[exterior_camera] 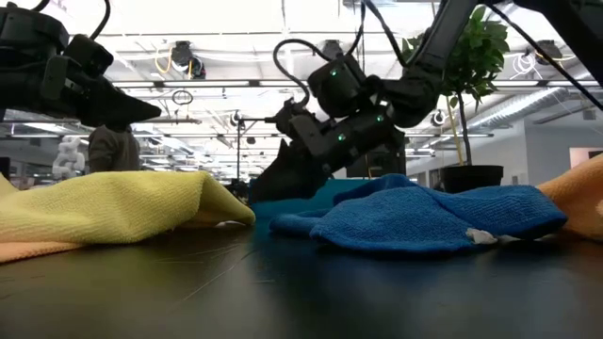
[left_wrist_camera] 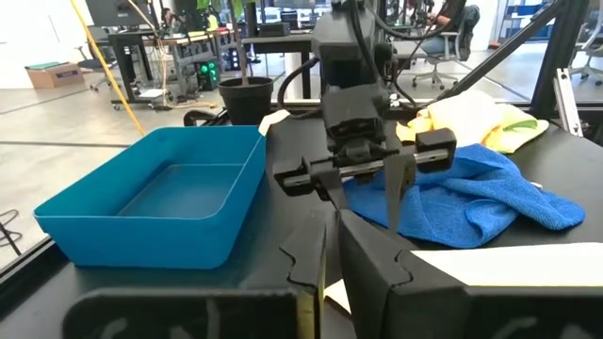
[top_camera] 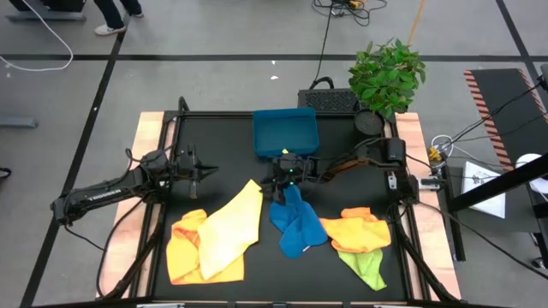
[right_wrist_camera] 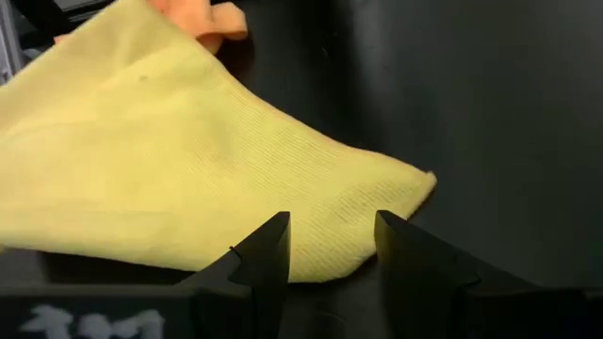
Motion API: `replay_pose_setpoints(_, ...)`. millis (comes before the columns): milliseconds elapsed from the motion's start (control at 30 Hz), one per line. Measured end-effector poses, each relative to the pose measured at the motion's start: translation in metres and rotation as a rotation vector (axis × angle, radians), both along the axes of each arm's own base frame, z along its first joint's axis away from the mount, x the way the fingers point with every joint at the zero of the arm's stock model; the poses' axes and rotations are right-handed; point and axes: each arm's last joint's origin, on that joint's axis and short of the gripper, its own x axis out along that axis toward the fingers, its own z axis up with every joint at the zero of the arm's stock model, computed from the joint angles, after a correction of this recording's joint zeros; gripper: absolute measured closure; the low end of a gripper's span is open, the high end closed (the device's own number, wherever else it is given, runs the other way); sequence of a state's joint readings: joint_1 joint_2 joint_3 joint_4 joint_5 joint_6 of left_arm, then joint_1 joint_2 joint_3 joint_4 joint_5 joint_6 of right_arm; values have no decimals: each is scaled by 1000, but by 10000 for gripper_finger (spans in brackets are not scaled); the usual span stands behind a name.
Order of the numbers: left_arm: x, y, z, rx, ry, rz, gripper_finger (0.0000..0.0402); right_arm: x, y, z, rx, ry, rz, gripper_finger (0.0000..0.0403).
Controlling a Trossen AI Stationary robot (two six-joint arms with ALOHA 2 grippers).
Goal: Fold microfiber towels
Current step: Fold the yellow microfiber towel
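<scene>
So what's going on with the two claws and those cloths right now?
Right gripper open, empty, facing pale yellow towel. Left gripper shut, empty, waiting aside. Towels unfolded. Nothing in the way.

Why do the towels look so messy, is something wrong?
Nothing looks broken or spilled. The towels are just not folded yet: the pale yellow towel lies askew over an orange one, the blue towel is crumpled, and another orange towel sits bunched on a lime green one. The blue tray is empty.

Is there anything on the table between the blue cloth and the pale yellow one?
Nothing rests there: the high view shows bare black table between the blue towel and the pale yellow towel. The right gripper hangs over that gap's far end.
</scene>
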State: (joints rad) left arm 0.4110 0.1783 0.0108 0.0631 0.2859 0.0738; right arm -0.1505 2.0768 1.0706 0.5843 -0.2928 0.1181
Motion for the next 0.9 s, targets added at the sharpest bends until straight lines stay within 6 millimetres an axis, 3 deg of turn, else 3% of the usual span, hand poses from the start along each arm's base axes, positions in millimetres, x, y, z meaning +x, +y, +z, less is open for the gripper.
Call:
replay_pose_setpoints(233,0,0,0,0,0,0,364,3,6,-23,-5,26,6,253)
replay_pose_setpoints(500,0,0,0,0,0,0,364,9,9,-34,-40,21,-15,265)
replay_pose_setpoints(633,0,0,0,0,0,0,364,9,9,-34,-63,16,-6,303)
replay_pose_setpoints(800,0,0,0,0,0,0,364,9,9,-34,-75,1,-5,390)
replay_pose_setpoints(900,0,0,0,0,0,0,364,9,12,-27,-73,-7,7,393)
